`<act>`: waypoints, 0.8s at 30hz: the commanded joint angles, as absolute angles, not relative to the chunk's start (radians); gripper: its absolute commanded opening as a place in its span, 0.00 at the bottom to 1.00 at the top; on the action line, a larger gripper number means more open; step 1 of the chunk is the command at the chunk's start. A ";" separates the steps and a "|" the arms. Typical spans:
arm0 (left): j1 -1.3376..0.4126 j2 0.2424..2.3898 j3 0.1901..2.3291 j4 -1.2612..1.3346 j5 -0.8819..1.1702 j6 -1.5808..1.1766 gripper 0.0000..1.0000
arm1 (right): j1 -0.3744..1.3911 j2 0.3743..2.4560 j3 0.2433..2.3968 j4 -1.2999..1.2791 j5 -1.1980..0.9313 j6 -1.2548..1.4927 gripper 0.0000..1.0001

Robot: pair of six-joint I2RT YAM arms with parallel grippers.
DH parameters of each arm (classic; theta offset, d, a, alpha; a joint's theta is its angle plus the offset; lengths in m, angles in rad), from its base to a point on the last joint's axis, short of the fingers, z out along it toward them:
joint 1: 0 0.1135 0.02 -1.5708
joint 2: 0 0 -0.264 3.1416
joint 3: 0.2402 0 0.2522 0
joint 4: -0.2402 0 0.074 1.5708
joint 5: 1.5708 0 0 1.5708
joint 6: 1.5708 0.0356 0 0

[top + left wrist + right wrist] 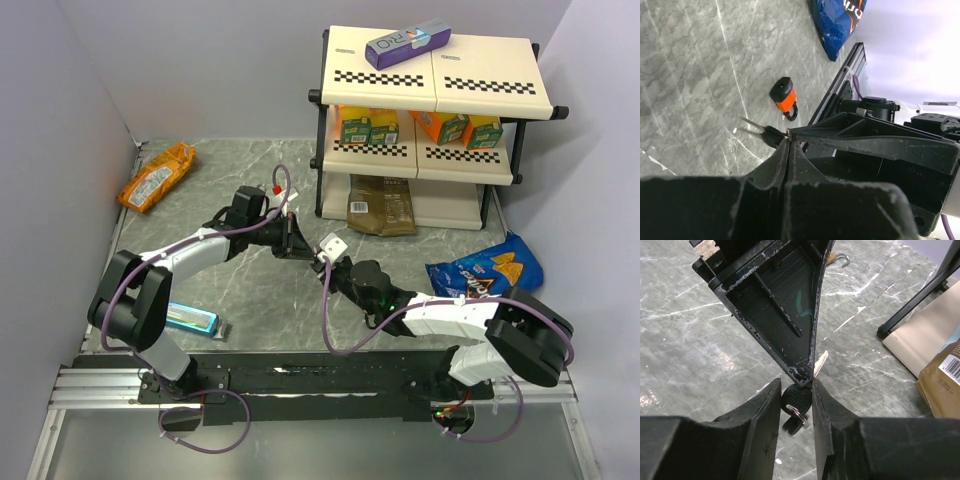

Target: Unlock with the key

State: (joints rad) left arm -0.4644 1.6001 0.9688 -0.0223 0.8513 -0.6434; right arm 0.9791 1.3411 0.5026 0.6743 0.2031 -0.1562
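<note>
Padlock [784, 96], chip bag [485, 272] on marbled table [255, 295]

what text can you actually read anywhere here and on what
"RO": large letters on the purple box atop the shelf; rest unclear.
Blue chip bag: logo too blurred.
Orange padlock: tiny print, unreadable.
Brown bag, juice cartons, orange packet: too small.
</note>
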 commanded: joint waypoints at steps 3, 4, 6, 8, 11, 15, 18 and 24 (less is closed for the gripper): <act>-0.469 1.516 0.971 -0.025 0.784 -0.604 0.01 | 0.983 1.322 0.473 0.759 0.181 -0.104 0.45; -0.465 1.500 0.969 -0.022 0.763 -0.603 0.01 | 0.983 1.316 0.466 0.761 0.175 -0.094 0.51; -0.460 1.490 0.968 -0.023 0.746 -0.601 0.01 | 0.983 1.295 0.456 0.753 0.169 -0.089 0.63; -0.459 1.483 0.968 -0.026 0.730 -0.597 0.01 | 0.980 1.281 0.454 0.729 0.173 -0.086 0.66; -0.459 1.485 0.966 -0.021 0.738 -0.598 0.01 | 0.942 1.217 0.423 0.736 0.134 -0.039 0.68; -0.459 1.477 0.971 -0.026 0.739 -0.583 0.01 | 0.813 1.122 0.364 0.742 -0.073 0.111 0.69; -0.460 1.462 0.971 -0.020 0.752 -0.568 0.01 | 0.712 1.049 0.350 0.723 -0.242 0.176 0.70; -0.497 1.416 0.965 0.045 0.853 -0.522 0.01 | 0.537 0.999 0.373 0.730 -0.578 0.362 0.67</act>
